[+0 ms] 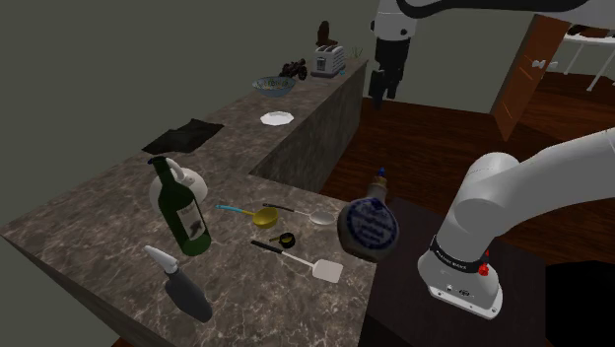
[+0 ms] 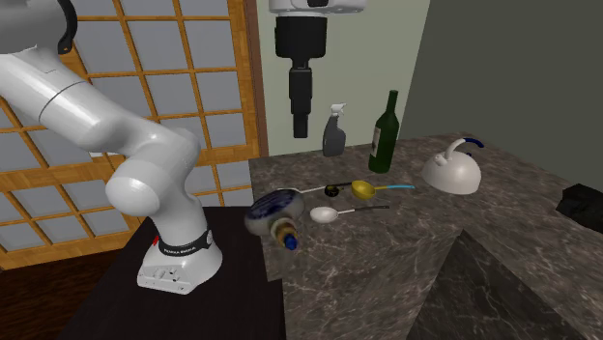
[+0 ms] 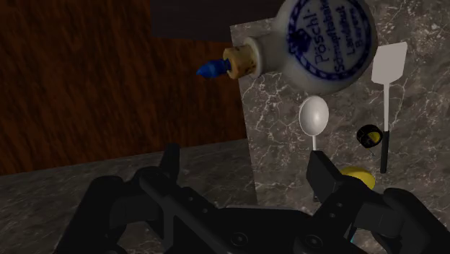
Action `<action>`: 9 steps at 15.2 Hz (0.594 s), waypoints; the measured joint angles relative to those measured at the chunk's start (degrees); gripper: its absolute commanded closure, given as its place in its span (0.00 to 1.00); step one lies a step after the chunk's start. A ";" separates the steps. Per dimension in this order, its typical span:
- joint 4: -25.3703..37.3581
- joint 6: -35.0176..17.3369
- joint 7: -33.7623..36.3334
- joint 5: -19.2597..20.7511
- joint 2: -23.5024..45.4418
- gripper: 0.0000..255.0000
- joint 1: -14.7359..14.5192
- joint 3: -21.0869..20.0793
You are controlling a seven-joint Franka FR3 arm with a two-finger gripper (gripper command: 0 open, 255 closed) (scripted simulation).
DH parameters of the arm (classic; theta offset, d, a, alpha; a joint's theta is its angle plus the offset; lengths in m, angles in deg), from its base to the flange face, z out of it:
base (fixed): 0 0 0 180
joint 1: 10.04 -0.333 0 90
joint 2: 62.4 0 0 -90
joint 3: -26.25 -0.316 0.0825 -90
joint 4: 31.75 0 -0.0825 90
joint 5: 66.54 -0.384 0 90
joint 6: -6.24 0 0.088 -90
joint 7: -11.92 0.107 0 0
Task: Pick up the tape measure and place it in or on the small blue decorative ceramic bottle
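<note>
The tape measure is a small black and yellow disc lying on the marble counter among utensils; it is also seen as a small dark shape and beside the spatula's handle. The white ceramic bottle with blue print lies on its side at the counter's edge, its corked, blue-tipped neck poking past the edge. My gripper hangs high above the counter's end, well clear of both, with its fingers open and nothing between them.
A green wine bottle, white kettle and grey spray bottle stand on the shoulder view's left. A white spatula, yellow spoon and white spoon lie near the tape measure. A toaster, bowl and plate sit farther back.
</note>
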 measured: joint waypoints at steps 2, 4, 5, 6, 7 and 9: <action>-0.45 -0.48 0.56 -0.32 0.16 0.00 -0.14 -0.41; -2.46 -2.68 2.43 -1.33 0.80 0.00 -0.62 -1.72; -3.65 -3.98 3.20 -1.70 1.13 0.00 -0.78 -2.19; -4.79 -5.05 4.19 -2.24 1.27 0.00 -1.04 -2.89; -5.81 -6.49 5.35 -2.89 1.97 0.00 -1.38 -3.73; -7.51 -9.00 7.86 -4.31 3.22 0.00 -2.17 -5.63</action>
